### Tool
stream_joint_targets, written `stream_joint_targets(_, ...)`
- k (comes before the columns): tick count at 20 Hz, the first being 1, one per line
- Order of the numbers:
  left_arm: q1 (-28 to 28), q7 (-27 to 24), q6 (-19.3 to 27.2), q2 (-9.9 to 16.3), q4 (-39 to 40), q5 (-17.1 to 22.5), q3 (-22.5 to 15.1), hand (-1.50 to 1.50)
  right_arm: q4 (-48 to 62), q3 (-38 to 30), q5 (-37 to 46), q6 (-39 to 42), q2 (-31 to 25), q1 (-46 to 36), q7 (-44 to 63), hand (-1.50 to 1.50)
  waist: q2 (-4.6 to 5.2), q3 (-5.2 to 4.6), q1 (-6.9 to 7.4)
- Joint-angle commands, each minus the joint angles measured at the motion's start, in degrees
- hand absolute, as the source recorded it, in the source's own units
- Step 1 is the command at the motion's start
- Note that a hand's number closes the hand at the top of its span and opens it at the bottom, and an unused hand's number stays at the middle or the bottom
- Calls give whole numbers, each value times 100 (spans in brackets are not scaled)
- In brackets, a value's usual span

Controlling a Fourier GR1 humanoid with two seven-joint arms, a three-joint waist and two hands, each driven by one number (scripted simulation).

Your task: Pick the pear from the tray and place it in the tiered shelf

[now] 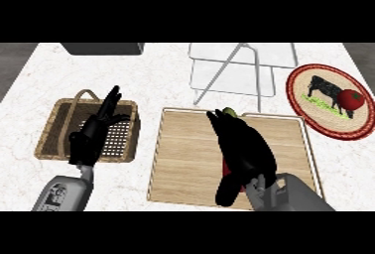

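While right hand (242, 144) fingers curl over pear (228, 112) | tray (183, 163) | left hand (95, 134) open above basket (51, 134)

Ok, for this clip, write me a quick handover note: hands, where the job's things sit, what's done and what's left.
Right hand: stretched over the wooden tray, fingers reaching the far edge, where a bit of the green pear peeks out; whether it is gripped cannot be told.
Left hand: open, fingers up, over the wicker basket, resting.
Tiered shelf: beyond the tray, nothing visible on it.
Done: reach to the pear.
Left: secure the pear, lift, place it in the shelf.
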Motion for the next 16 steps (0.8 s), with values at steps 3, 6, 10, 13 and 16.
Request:
stream_joint_targets(3,124,-151,-77,-81,228,-46,75,0,83,49,350,319,132,262,457,-150,15,-14,-4)
stream_joint_targets(6,-322,141,-14,-253,308,-122,59,0,318,-265,301,546,163,104,306,-150,21,-14,-13)
stream_joint_targets(10,-137,214,-79,-229,38,-198,44,0,321,-273,769,276,-119,676,-361,-150,17,-12,-15)
stream_joint_targets(13,98,-176,-225,-174,231,-162,155,0,547,-95,961,397,380,581,-91,-150,19,-14,-1)
stream_joint_targets(16,172,-182,-74,-370,209,-349,61,0,694,-560,945,533,213,604,-536,-150,19,-13,1)
